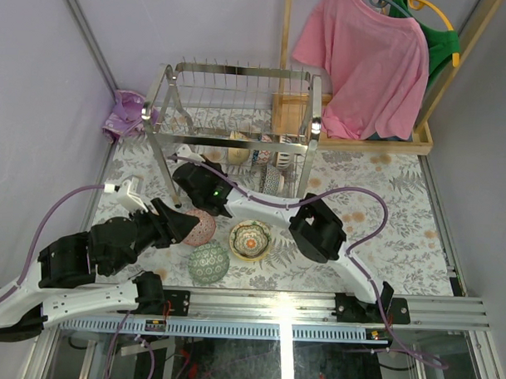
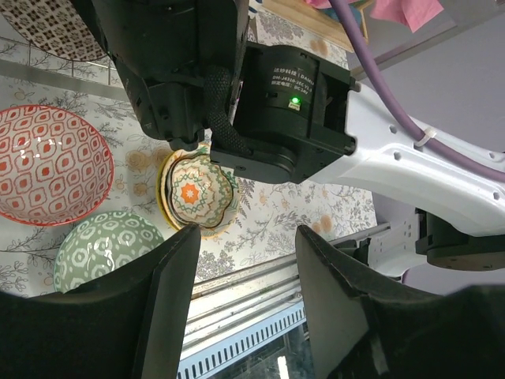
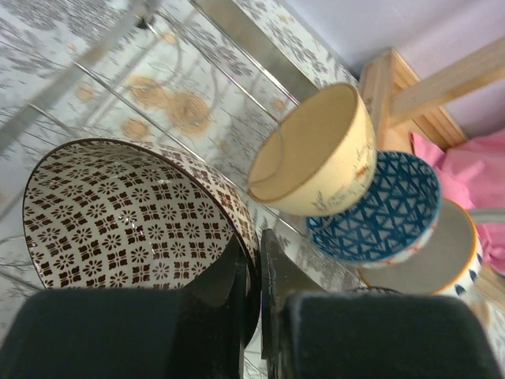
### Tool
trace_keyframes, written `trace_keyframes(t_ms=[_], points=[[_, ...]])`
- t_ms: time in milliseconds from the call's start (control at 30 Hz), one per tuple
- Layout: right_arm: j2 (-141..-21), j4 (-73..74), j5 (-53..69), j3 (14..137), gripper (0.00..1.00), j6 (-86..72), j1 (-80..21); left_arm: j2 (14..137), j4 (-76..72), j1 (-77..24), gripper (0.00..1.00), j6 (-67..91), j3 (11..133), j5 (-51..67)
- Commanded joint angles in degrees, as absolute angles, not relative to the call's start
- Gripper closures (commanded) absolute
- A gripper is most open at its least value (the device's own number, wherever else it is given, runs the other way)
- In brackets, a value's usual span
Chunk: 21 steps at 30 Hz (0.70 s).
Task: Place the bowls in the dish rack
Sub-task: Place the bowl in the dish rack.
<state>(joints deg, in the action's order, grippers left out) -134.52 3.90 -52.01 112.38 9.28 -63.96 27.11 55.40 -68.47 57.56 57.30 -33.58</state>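
Right gripper (image 3: 254,264) is clamped on the rim of the brown bowl (image 3: 134,213) — lower left of wrist frame, over rack (image 3: 237,49) wires, just beside cream bowl (image 3: 316,154). Mouth faces camera, tipped left; round, no long axis. Best to ease it down till it seats, then release — don't knock neighbours. Left gripper (image 2: 245,260) apart, empty.

Pink shirt (image 1: 365,64) hangs on a wooden stand (image 1: 379,146), far right. Green garment (image 1: 437,42) on a yellow hanger (image 1: 446,26) is partly behind it. Crumpled purple bundle (image 1: 125,114) lies far left. The counter (image 1: 386,173) has a floral cover.
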Motion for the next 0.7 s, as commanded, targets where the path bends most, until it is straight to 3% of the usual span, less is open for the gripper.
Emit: trace_keyframes(t_ms=[0, 167, 500, 667], points=[[-129.6, 17.4, -59.6, 115.0, 1.0, 3.5, -63.4, 27.1, 51.2, -68.5, 0.49, 56.7, 57.9, -34.8], [-128.6, 25.6, -63.8, 115.9, 1.0, 0.7, -63.2, 27.0, 50.8, -68.5, 0.49, 56.2, 57.8, -34.4], [-133.7, 54.1, -70.5, 128.9, 1.0, -13.9, -62.5, 25.7, 50.8, -68.5, 0.49, 55.2, 58.5, -33.3], [-135.5, 59.6, -72.9, 130.1, 1.0, -16.0, -61.7, 25.8, 50.4, -68.5, 0.49, 54.4, 58.9, -31.9]])
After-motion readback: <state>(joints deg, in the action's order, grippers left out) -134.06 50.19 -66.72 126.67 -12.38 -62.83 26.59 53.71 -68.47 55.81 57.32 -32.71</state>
